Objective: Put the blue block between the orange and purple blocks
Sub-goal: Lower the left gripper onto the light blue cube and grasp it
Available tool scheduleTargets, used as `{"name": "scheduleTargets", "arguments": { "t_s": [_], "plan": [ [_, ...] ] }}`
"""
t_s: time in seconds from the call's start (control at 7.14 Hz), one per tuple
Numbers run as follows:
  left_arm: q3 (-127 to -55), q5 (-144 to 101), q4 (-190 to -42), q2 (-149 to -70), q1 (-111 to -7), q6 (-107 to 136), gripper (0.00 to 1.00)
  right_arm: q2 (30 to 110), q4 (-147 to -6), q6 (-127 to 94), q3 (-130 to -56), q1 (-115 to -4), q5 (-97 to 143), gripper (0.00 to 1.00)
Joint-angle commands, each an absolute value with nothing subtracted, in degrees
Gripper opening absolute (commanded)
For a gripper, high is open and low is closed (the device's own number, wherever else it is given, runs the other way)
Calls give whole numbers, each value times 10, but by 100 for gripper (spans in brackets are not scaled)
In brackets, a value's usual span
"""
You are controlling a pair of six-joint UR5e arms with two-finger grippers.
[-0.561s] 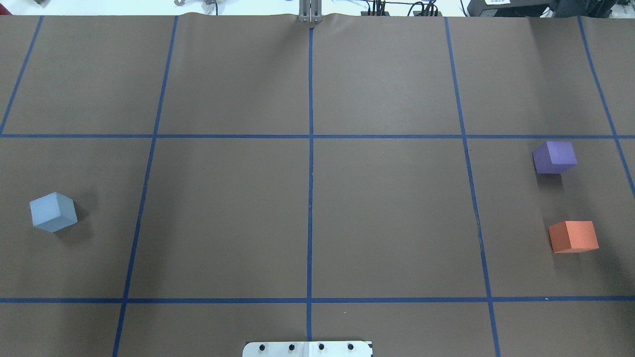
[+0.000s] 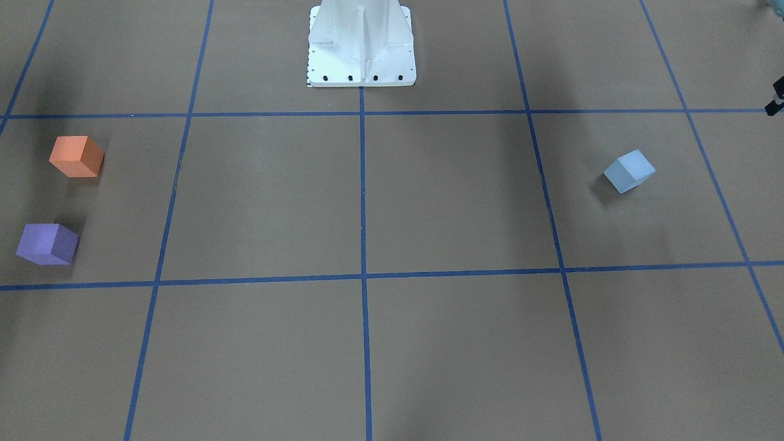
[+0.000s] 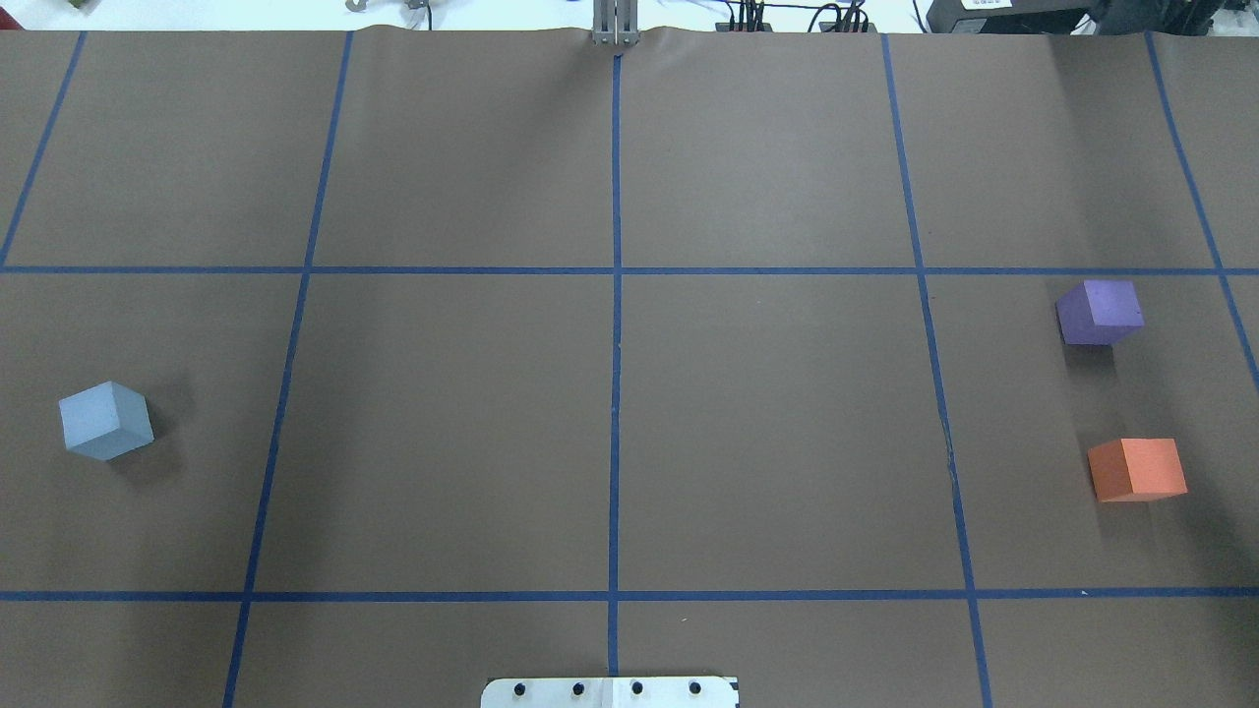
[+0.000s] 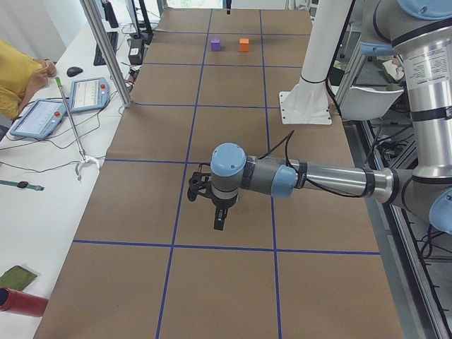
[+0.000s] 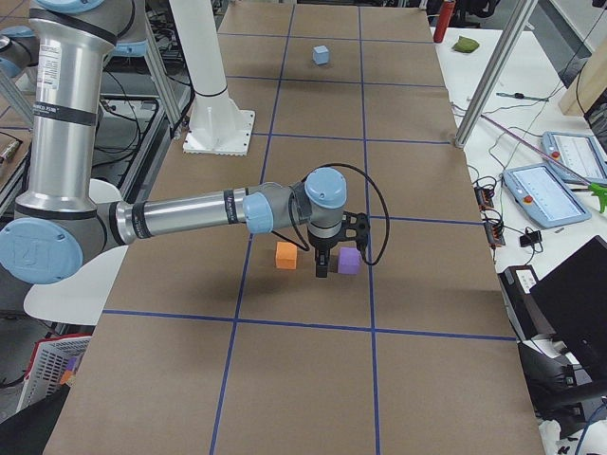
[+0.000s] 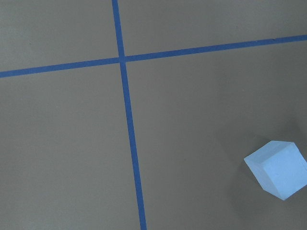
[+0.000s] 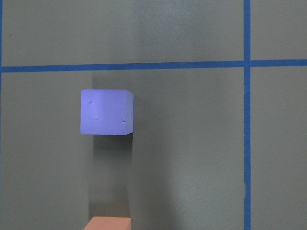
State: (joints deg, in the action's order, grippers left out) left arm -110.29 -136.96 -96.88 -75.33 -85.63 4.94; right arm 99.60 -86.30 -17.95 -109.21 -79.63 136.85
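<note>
The light blue block (image 3: 105, 421) lies on the table's left side, turned at an angle; it also shows in the front view (image 2: 629, 171) and low right in the left wrist view (image 6: 278, 168). The purple block (image 3: 1100, 312) and the orange block (image 3: 1137, 469) sit at the far right with a gap between them. The right wrist view shows the purple block (image 7: 106, 119) and the orange block's top edge (image 7: 109, 223). My left gripper (image 4: 218, 215) hovers above the table. My right gripper (image 5: 322, 262) hangs over the gap between the two blocks. I cannot tell whether either gripper is open.
The white robot base (image 2: 361, 43) stands at the table's near middle edge. Blue tape lines (image 3: 615, 324) divide the brown cover into squares. A side bench with tablets (image 4: 44, 116) and a metal post (image 4: 106, 49) lies beyond the far edge.
</note>
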Motion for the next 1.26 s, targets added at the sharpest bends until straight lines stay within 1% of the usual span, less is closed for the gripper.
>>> {"name": "scheduleTargets", "arguments": {
  "t_s": [0.0, 0.42, 0.7, 0.84, 0.98, 1.12],
  "plan": [
    [-1105, -1373, -974, -779, -813, 166, 100, 996, -863, -185, -1086, -795, 1370, 100],
    [-1087, -1367, -972, -824, -691, 353, 100, 992, -846, -186, -1085, -795, 1369, 100],
    [-1080, -1367, -995, -830, -644, 447, 100, 989, -839, -186, -1083, -795, 1370, 100],
    [-1064, -1355, -1041, -831, -609, 507, 100, 989, -839, -186, -1079, -794, 1373, 100],
    [-1030, -1309, -1101, -846, -568, 571, 100, 989, -839, -185, -1078, -795, 1390, 100],
    [-1003, -1298, -1130, -859, -550, 603, 100, 989, -838, -185, -1078, -795, 1395, 100]
  ]
}}
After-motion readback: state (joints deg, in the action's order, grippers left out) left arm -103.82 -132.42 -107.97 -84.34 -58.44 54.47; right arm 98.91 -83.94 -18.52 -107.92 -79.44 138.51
